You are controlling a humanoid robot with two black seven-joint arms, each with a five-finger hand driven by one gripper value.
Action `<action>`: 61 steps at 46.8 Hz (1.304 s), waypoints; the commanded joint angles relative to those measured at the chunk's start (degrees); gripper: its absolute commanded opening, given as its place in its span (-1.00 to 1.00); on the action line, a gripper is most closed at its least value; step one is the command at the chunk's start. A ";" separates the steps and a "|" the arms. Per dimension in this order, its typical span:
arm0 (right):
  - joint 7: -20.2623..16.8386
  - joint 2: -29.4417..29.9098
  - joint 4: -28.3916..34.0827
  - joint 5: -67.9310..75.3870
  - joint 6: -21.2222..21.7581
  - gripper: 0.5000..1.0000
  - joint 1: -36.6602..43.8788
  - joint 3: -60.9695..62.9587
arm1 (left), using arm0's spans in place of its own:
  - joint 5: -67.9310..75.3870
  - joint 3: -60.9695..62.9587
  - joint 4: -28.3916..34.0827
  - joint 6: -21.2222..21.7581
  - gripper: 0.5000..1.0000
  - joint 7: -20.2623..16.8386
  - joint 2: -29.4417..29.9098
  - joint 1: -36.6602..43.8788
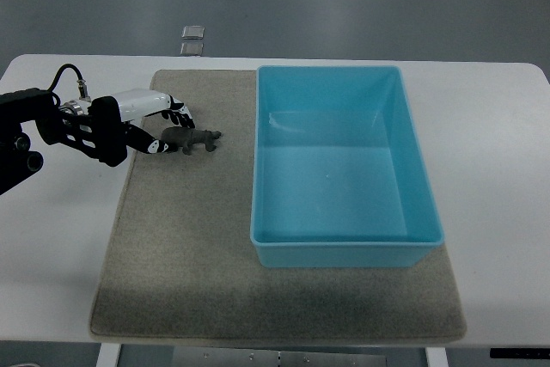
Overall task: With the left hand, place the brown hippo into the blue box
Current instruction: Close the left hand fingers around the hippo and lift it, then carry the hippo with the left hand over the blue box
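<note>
Lying nearest the robot's edge of the white surface (pixel 60 255) is the front border of a grey felt mat (pixel 189 264), which spreads away across the middle of the top. Farther in, on the mat's right half, stands the blue box (pixel 344 251), open-topped and with nothing inside, its right wall reaching slightly past the mat's right edge. Beyond the mat's midline on the left side, the left hand (pixel 129 126) enters from the picture's left on a black arm, its white and black fingers (pixel 176 118) curled loosely around the rear of the brown hippo (pixel 191 138). Contact looks made, though whether the grip is firm cannot be told. The hippo rests on the mat, head pointing toward the box, well apart from its left wall. Farthest off, on the grey floor (pixel 344 6) past the surface, sit two small pale squares (pixel 192 39).
</note>
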 commanded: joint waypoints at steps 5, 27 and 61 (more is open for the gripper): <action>0.00 0.00 0.00 -0.04 -0.01 0.74 0.00 0.00 | -0.01 0.00 0.00 0.16 -0.45 0.09 -0.27 -0.05; 0.00 0.00 0.00 -0.04 -0.01 0.74 0.00 0.00 | 0.61 0.00 -0.09 2.18 -1.00 0.01 -0.27 -0.40; 0.00 0.00 0.00 0.05 -0.01 0.74 0.00 0.00 | -0.01 -3.87 -1.23 2.53 -1.00 0.01 0.79 -5.85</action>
